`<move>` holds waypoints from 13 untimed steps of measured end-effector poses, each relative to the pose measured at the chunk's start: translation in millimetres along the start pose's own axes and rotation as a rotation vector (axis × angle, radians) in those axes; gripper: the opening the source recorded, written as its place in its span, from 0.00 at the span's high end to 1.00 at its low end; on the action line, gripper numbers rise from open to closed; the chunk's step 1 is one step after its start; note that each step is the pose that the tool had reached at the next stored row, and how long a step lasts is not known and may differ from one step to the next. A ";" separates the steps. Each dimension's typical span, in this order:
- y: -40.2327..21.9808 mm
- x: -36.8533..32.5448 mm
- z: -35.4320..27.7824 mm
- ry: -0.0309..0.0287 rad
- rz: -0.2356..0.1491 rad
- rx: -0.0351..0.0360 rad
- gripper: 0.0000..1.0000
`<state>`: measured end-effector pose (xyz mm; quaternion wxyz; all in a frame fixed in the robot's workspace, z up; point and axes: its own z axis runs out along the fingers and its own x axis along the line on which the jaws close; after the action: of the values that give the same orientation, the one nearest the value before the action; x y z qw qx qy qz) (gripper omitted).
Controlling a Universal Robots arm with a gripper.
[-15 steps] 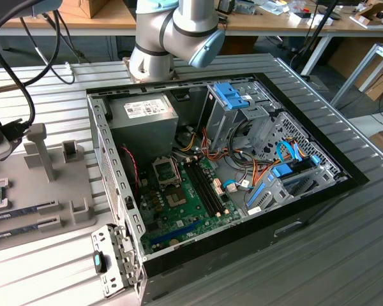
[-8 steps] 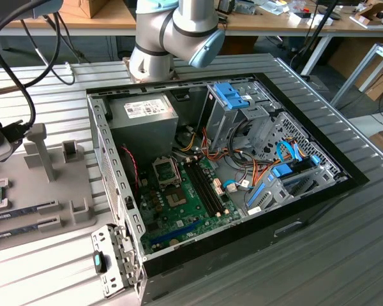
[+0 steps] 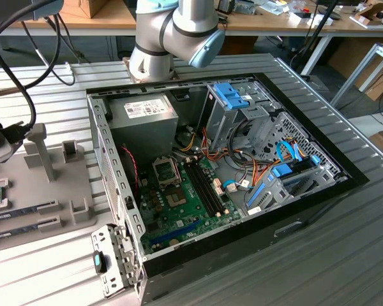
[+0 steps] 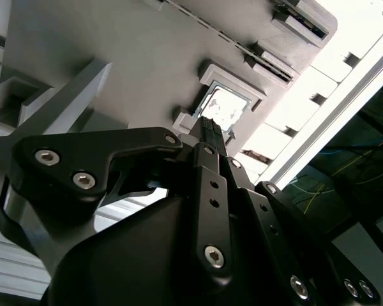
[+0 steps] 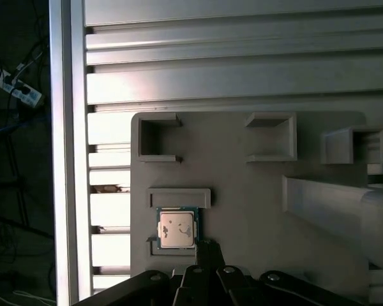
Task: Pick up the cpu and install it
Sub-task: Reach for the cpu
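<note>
cpu (image 5: 177, 228) seated in holder (image 5: 179, 196) (green rim in first wrist view) | fingers (image 5: 204, 255) together, empty

We found the computer case (image 3: 274, 239) lying open on the table (image 3: 345, 268), with the arm's base (image 3: 150, 60) behind it. Inside, the motherboard (image 3: 179, 210) lay on the case floor, with the power supply (image 3: 143, 115) behind it and the drive cage (image 3: 242, 105) toward the exterior view's right. A tray (image 3: 51, 191) sat beside the case at the exterior view's left. In the first wrist view the cpu (image 5: 177, 228) lay in a pocket of that tray, with the gripper (image 5: 207, 245) just beside it, perhaps touching its edge.
</note>
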<state>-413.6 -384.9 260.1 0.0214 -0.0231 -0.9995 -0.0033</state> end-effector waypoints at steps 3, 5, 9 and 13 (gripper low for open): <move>0.0 -0.1 1.2 0.0000 0.000 0.0000 0.89; 0.0 -0.1 2.0 0.0000 0.000 0.0000 0.89; 0.0 -0.2 3.6 -0.0001 0.000 0.0000 0.89; 0.7 1.1 5.8 -0.0001 0.000 0.0000 0.89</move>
<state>-415.0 -384.1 254.4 0.0214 -0.0231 -0.9995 -0.0033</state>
